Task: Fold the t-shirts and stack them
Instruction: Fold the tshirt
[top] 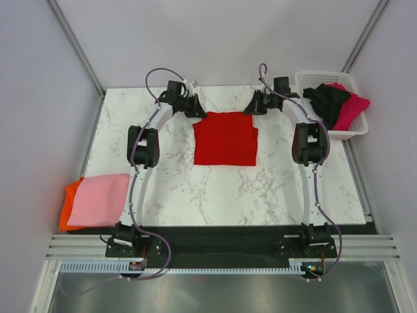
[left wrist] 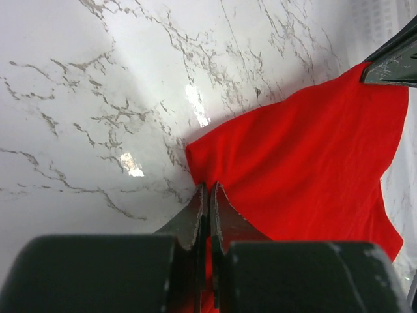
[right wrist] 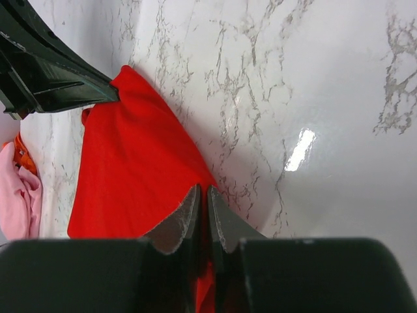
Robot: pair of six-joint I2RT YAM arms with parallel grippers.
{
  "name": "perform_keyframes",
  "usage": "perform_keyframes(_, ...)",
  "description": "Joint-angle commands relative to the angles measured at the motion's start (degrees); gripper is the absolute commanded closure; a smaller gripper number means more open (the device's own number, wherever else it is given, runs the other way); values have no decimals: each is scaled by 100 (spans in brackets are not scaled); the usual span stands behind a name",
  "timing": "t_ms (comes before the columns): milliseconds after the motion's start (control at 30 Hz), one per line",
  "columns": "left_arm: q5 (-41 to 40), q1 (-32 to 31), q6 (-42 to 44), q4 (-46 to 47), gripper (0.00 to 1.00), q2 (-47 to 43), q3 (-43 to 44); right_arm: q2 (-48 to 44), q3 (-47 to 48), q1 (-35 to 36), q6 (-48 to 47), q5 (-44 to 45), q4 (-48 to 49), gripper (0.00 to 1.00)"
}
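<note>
Your left jaws and right jaws pinch shut on the far corners of the red t-shirt (top: 225, 138), likely to fold it nearward over the counter (top: 260, 195).

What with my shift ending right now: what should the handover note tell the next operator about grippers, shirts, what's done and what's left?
The left gripper is shut on the red t-shirt at its far left corner.
The right gripper is shut on the same shirt's far right corner.
The red t-shirt lies flat mid-table and looks partly folded.
Done: the pink t-shirt lies folded on the orange t-shirt at the near left edge.
Left: finish the red fold and stack it. The black t-shirt and magenta t-shirt sit bunched in the white basket, far right.
</note>
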Motion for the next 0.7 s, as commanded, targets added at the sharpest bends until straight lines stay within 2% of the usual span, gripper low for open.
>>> perform_keyframes(0, 58, 23, 137, -58, 98, -428, 49, -56, 175, 21, -118, -69, 182, 86)
perform_keyframes(133, 294, 93, 84, 47, 98, -971, 31, -301, 202, 21, -259, -139, 174, 90)
perform_keyframes(367, 944, 172, -118, 170, 98, -2115, -337, -1188, -140, 21, -452, -262, 77, 91)
perform_keyframes(500, 2102, 286, -302, 328, 96, -2590, -1127, -1786, -692, 30, -549, -350, -98, 91)
perform_keyframes(667, 2650, 331, -154, 451, 98, -3345, -2331, -2814, -1607, 47, -672, -491, -257, 91)
